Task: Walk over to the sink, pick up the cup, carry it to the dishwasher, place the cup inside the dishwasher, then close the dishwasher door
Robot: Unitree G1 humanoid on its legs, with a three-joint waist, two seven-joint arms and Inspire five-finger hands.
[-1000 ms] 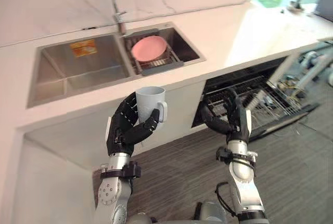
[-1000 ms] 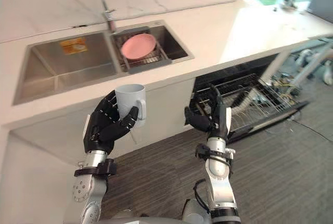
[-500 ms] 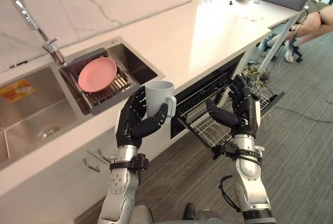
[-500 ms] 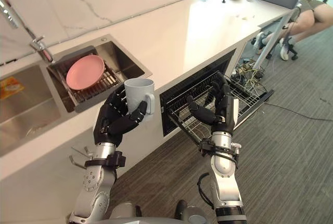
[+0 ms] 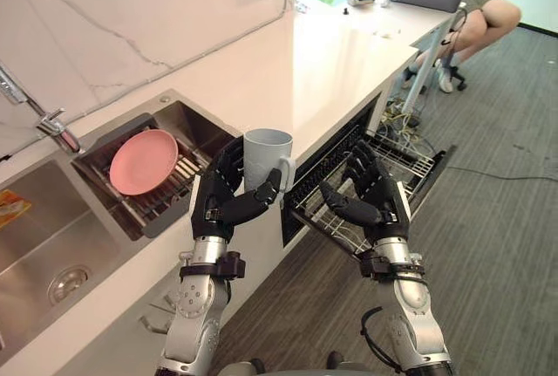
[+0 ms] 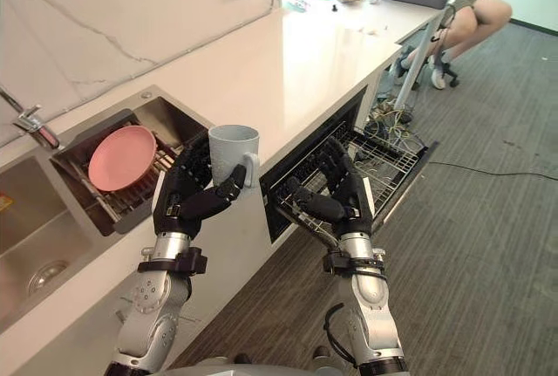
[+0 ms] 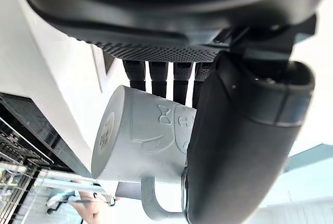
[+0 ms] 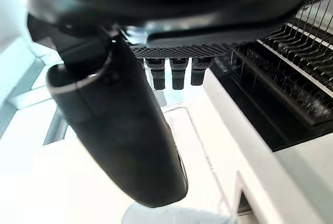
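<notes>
Holds cup upright in curled left hand beside counter edge, short of open dishwasher. Shows right hand spread wide, empty. Risks knocking cup against pulled-out rack when lowering, or tipping it.

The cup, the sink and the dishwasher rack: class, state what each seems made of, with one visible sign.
The cup: likely glazed ceramic, possibly plastic; smooth pale grey, thick wall, moulded relief. The sink: brushed stainless steel; dull grey metallic sheen. The dishwasher rack: coated metal wire, it seems; thin pale rods in a grid.
</notes>
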